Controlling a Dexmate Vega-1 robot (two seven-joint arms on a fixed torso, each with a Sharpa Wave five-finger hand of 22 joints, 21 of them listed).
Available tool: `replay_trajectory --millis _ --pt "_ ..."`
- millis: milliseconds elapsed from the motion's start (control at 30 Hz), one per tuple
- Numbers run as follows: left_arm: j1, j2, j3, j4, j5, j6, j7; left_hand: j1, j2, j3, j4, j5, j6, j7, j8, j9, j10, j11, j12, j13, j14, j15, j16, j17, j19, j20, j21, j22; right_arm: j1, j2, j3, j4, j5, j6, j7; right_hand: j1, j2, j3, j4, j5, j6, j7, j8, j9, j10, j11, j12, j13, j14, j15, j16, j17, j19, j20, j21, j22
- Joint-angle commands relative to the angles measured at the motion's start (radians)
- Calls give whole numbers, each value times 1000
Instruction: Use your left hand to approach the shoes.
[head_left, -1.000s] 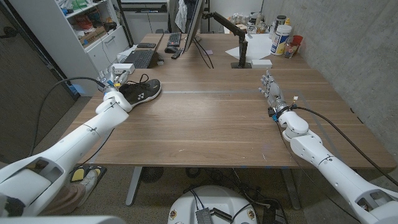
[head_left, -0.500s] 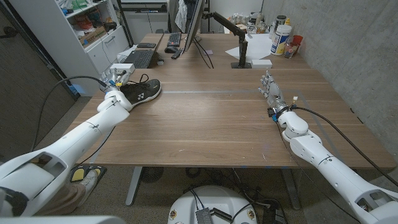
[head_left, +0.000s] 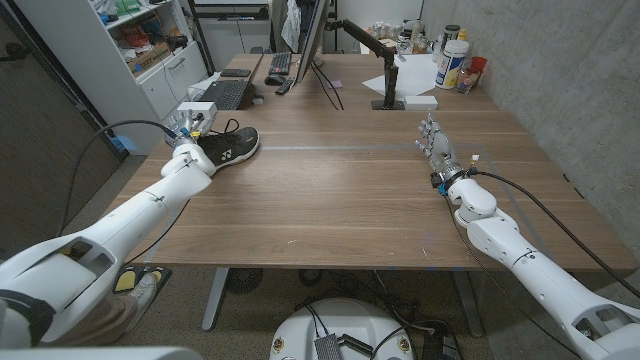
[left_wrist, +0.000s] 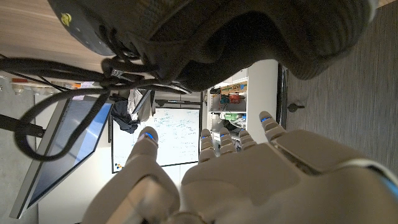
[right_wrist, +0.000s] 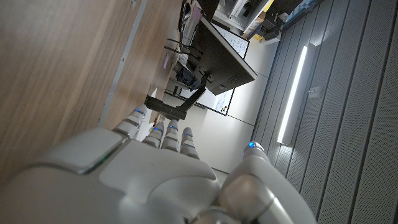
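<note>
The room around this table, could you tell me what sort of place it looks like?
Most likely an office or lab workroom: a monitor with keyboards stands at the wooden table's far end, with storage shelves beside it and a whiteboard in the left wrist view.

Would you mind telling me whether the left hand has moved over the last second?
Yes, slightly: the left hand has crept to the right over the table beside the black shoe, nearer the white box behind it.
</note>
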Motion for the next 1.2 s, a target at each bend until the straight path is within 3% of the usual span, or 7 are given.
replay_trajectory --millis 33,367,1200 --pt "-32 -19 27 49 4 -21 -15 15 -1 1 -1 0 -5 1 -3 1 -8 3 0 5 -10 6 -2 3 0 1 1 3 0 -2 4 3 4 6 6 4 6 -3 1 2 3 -6 2 2 -1 -1 1 2 -5 -3 5 3 -2 -4 5 4" --pt "-71 -50 55 127 4 -43 -29 16 -1 1 -1 0 -5 2 -3 2 -10 1 -1 5 -12 5 -2 3 1 -1 1 3 3 -4 8 5 3 11 6 5 7 -3 1 2 3 -6 2 2 -1 -2 1 2 -5 -3 6 3 -2 -4 6 4" --pt "-103 -69 76 189 -6 -73 -36 17 0 0 -1 0 -6 2 -2 2 -12 1 -1 5 -14 5 -2 3 2 -3 1 3 -1 -2 8 -2 3 5 -4 5 8 -5 0 2 4 -7 2 2 -1 -1 1 2 -6 -3 6 3 -3 -4 6 4"
